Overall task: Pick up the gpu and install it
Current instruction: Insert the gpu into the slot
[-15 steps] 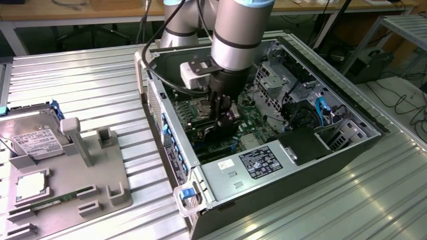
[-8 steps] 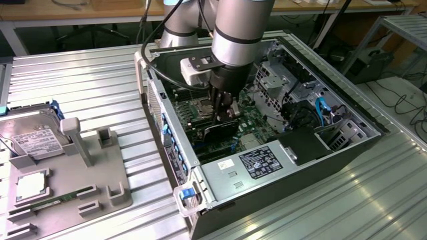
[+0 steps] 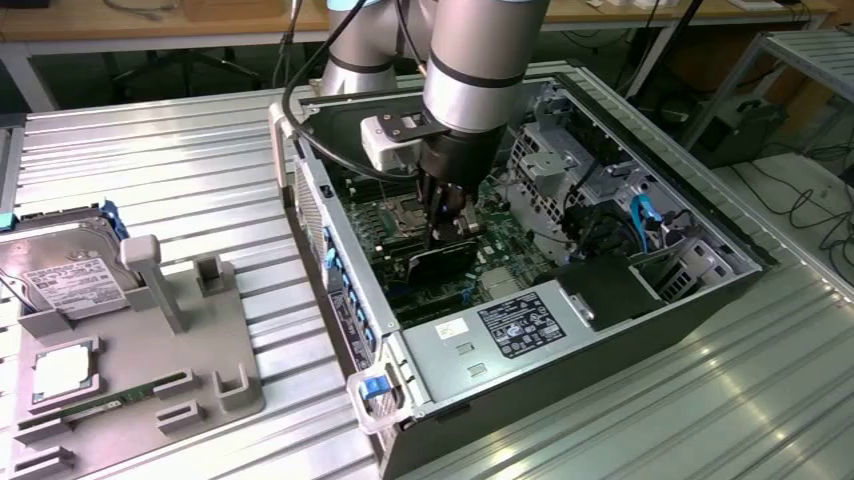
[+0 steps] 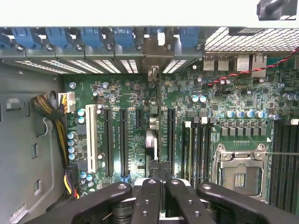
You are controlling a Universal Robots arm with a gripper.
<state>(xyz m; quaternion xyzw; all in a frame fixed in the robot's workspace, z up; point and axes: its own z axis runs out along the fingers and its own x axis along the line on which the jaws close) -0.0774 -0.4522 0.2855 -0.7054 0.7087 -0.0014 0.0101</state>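
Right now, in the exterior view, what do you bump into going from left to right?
Silver hard drive → grey holder rack → open computer case, where the claw holds the gpu → blue cables.

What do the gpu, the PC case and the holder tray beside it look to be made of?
The gpu: black, matte, likely circuit board; seen edge-on in the wrist view, with a pale, metal-looking bracket. The gripper is shut on it over the green motherboard. The PC case: grey sheet metal, dull sheen, perforated panels. The holder tray: uniform matte grey, probably plastic.
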